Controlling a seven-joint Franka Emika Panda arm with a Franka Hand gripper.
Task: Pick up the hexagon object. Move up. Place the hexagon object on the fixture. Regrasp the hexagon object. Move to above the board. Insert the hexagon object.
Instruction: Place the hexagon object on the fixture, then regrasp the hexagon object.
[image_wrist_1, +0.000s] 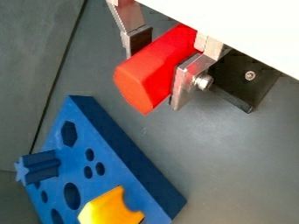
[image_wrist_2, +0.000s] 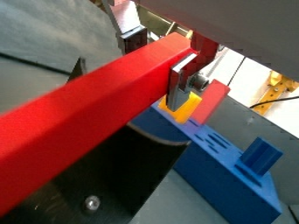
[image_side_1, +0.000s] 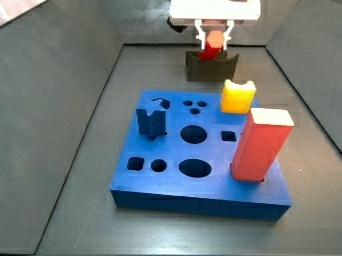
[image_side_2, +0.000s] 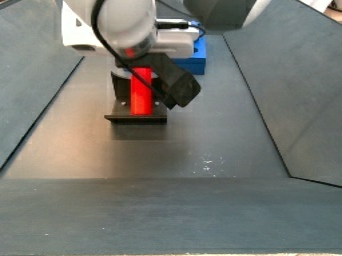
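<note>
Gripping the hexagon object (image_wrist_1: 155, 67) between its flat silver plates, the gripper (image_wrist_1: 163, 54) shows the rod's blunt matte red end face in a wrist view, with the dark fixture (image_wrist_1: 247, 80) just behind and the thick blue board (image_wrist_1: 93, 166) lower on the grey floor, its round and hexagonal holes visible beside a blue peg (image_wrist_1: 38, 166) and a yellow block (image_wrist_1: 111, 210). In a wrist view the rod's (image_wrist_2: 87, 109) long smooth flank runs across the picture, one silver finger (image_wrist_2: 184, 77) pressed to its side, above the fixture's dark base plate (image_wrist_2: 111, 179) and the board (image_wrist_2: 228, 166). In a side view the gripper (image_side_1: 213, 38) hangs at the bench's far edge over the fixture (image_side_1: 210, 65), while the board (image_side_1: 201, 185) sits mid-bench carrying a tall red-orange block (image_side_1: 262, 145). In a side view the rod (image_side_2: 140, 90) is held above the fixture (image_side_2: 138, 115), hidden details elsewhere.
</note>
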